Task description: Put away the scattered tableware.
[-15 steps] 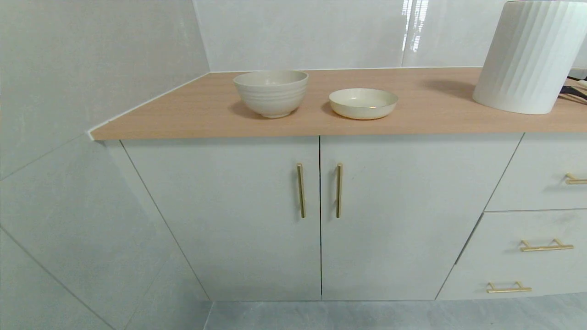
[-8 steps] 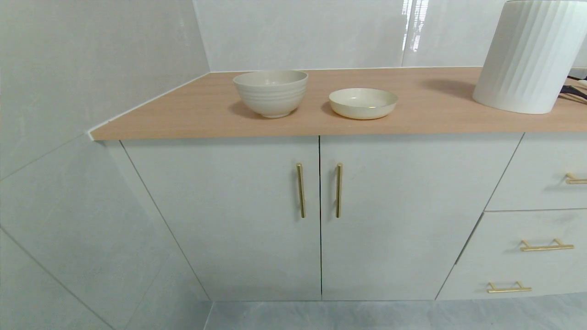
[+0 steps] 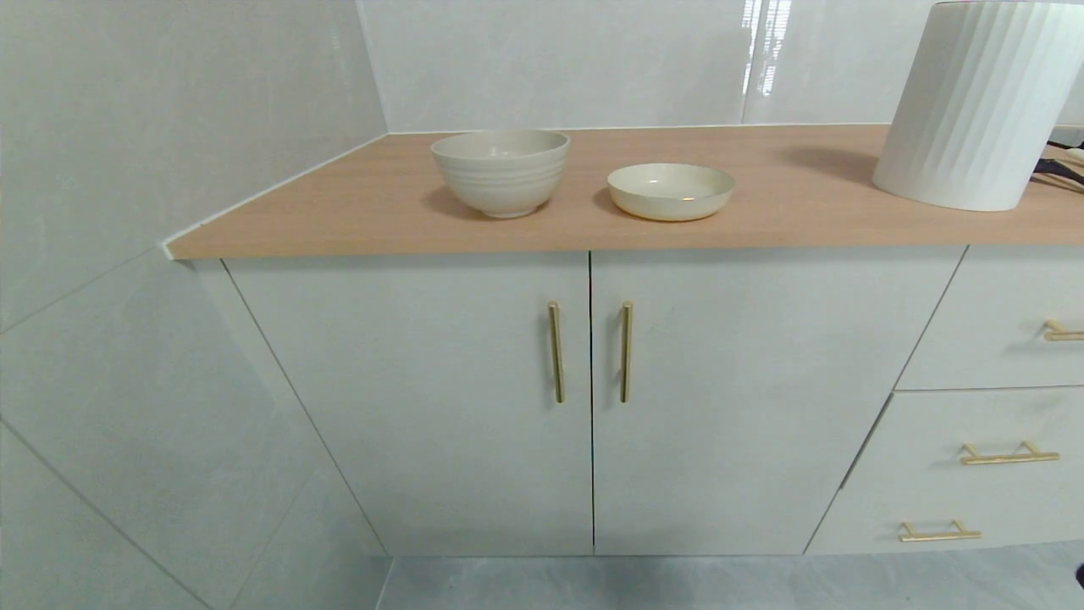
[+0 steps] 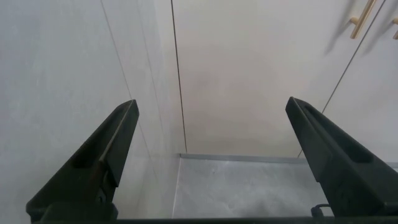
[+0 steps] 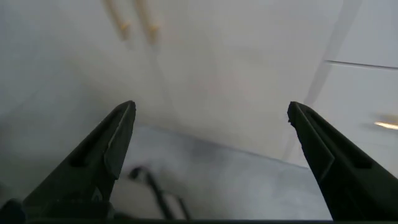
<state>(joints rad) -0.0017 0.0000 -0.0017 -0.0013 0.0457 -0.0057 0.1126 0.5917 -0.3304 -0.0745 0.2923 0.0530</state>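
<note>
A deep ribbed cream bowl [image 3: 500, 171] stands on the wooden countertop [image 3: 339, 207]. To its right sits a shallow cream dish [image 3: 671, 191]. Below them the white cabinet has two shut doors with gold handles, left [image 3: 555, 352] and right [image 3: 626, 352]. My left gripper [image 4: 211, 109] hangs low in front of the cabinet's left door near the floor, open and holding nothing. My right gripper [image 5: 211, 112] is open too, low before the cabinet, with the two gold handles [image 5: 134, 18] and the drawer front [image 5: 367, 81] ahead of it.
A tall white ribbed container [image 3: 978, 106] stands on the countertop at the right, with dark utensils [image 3: 1059, 168] beside it. Drawers with gold pulls [image 3: 1008, 456] lie to the right of the doors. A tiled wall [image 3: 102, 254] closes the left side. Grey floor [image 3: 677, 585] runs below.
</note>
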